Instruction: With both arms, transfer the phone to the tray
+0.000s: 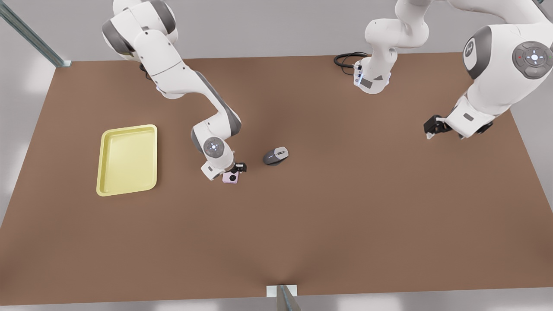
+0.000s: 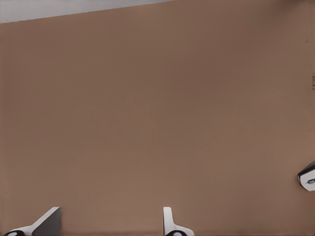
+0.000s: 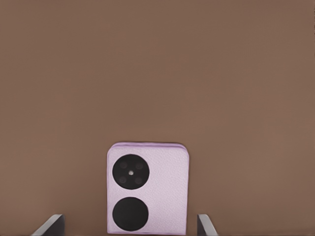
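Right gripper [image 1: 235, 170], centre frame, fingers spread either side of the phone [image 1: 230, 177] on the table [image 1: 302, 224], not clamped. Left gripper [image 1: 432, 129], right, waits, fingers apart. Tray [image 1: 103, 181] left.

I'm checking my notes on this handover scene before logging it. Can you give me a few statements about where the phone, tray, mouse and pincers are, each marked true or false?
1. The phone lies inside the tray. False: it lies on the table, apart from the tray.
2. The right pincer is at the phone, its fingers open on either side of it. True.
3. The left pincer holds the mouse. False: it is open and hangs over bare table, far from the mouse.
4. The mouse sits on the front view's right of the phone. True.
5. The tray holds nothing. True.
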